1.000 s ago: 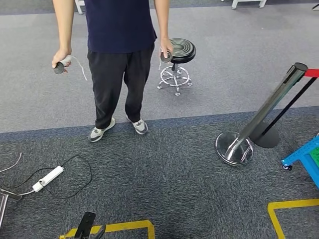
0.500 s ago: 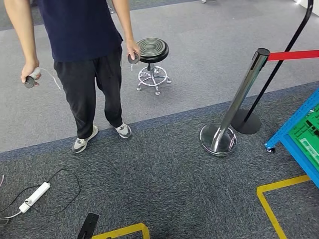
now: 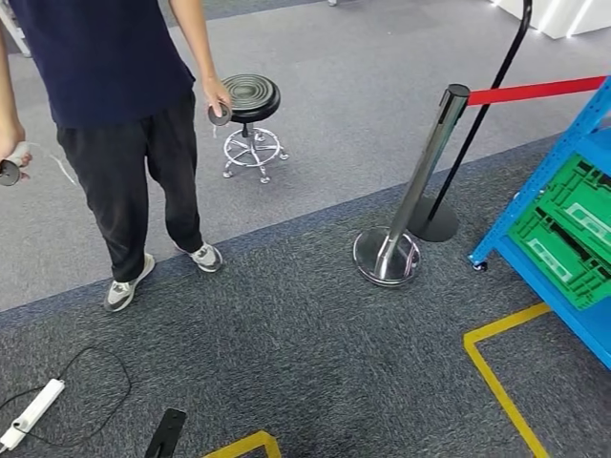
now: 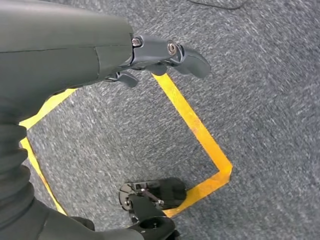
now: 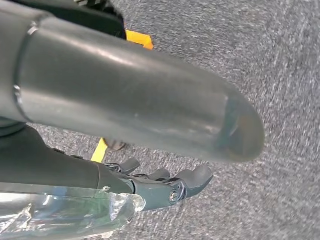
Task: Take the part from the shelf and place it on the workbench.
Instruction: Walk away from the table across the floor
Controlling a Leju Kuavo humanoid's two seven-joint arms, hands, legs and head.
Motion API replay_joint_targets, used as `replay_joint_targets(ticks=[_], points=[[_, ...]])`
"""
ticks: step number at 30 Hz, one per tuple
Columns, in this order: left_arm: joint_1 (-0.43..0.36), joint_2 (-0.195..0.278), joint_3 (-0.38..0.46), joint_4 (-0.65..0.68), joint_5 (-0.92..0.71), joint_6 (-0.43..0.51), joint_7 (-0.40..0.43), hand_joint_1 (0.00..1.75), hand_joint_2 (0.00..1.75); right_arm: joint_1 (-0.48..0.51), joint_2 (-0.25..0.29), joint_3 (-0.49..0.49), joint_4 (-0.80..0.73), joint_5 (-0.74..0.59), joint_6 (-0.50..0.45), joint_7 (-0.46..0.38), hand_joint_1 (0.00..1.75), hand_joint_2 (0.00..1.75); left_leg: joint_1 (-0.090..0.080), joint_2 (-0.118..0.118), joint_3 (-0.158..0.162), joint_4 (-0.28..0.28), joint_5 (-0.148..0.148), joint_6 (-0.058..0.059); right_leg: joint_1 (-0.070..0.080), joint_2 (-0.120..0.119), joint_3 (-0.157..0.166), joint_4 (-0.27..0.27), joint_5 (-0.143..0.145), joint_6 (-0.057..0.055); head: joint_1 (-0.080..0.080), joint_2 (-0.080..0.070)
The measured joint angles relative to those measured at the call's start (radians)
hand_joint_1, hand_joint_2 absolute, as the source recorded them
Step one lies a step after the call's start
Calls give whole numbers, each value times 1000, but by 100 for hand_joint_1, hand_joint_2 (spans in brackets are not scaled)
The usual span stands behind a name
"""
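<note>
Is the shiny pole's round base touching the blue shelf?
Apart. The head view shows the chrome base of the pole with bare carpet between it and the blue shelf.

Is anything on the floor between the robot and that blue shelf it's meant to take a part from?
Nothing visible blocks it: open carpet with yellow tape leads to the blue shelf. The leaning stanchion stands beside that route.

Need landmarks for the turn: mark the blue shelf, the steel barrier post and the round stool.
blue shelf (image 3: 541, 181), head view, slanted front upright.
steel barrier post (image 3: 427, 162), head view, mid-pole.
round stool (image 3: 250, 94), head view, seat top.
</note>
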Motion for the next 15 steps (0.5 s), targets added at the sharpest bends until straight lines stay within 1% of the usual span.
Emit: replay_joint_targets(ticks=[1,2,3,4,5,6,8,9,10,11,12,13,14,15], points=[[0,0,0,0,-1,0,1,0,175,1,0,0,0,0,2,0,0,0,-1,10,1,0,-1,0,0,-2,13,-18,16,-1,0,0],[0,0,0,0,-2,1,3,0,175,2,0,0,0,1,3,0,0,0,-1,19,2,0,-2,-1,0,-8,46,-75,45,-3,0,0],[0,-1,0,0,-4,1,5,0,175,1,0,0,0,2,3,0,0,0,-2,27,4,0,-3,-2,1,-24,91,-153,75,-5,0,0],[0,-1,0,0,-6,2,7,0,175,0,0,0,0,2,3,0,0,0,-4,35,6,1,-5,-6,3,-39,130,-222,99,-9,0,0],[0,-1,0,0,-8,3,9,0,175,-2,0,0,0,3,4,1,0,0,-6,42,8,2,-7,-10,5,-50,158,-269,113,-13,-2,0],[-1,-1,0,0,-10,4,11,0,175,-4,0,0,0,3,4,1,0,0,-7,48,9,2,-8,-15,8,-55,169,-290,117,-18,-3,0],[-2,-2,0,0,-11,5,13,0,175,-3,0,0,0,4,6,1,0,0,-6,59,10,1,-7,-25,11,-38,168,-293,121,-28,-5,0],[-3,-2,0,0,-11,6,14,0,175,-2,0,0,0,4,7,1,0,0,-4,56,10,3,-10,-32,10,-30,169,-296,124,-34,-5,0],[-4,-2,0,0,-11,6,14,0,175,-2,1,0,0,4,8,1,0,0,-3,43,4,17,-22,-38,8,-22,169,-299,128,-39,-6,0],[-4,-2,0,0,-12,7,14,0,175,-3,1,0,0,4,10,1,0,0,-1,26,-12,52,-46,-43,5,-14,170,-303,131,-44,-8,0],[-3,-2,0,0,-12,8,16,0,175,-4,1,0,0,4,11,1,0,0,1,5,-39,109,-77,-47,3,-6,169,-304,133,-47,-10,0],[-2,-1,0,0,-12,8,17,0,175,-6,1,0,0,4,12,1,0,0,2,-8,-74,181,-112,-49,2,3,168,-304,134,-49,-12,0],[0,-1,0,0,-13,8,19,0,175,-6,1,0,0,5,13,1,0,0,3,-15,-108,249,-138,-51,1,12,168,-304,134,-50,-12,0],[3,-1,0,0,-14,9,21,0,175,-5,1,0,0,6,13,2,0,0,4,-18,-132,292,-145,-52,1,23,167,-304,134,-50,-13,0]])
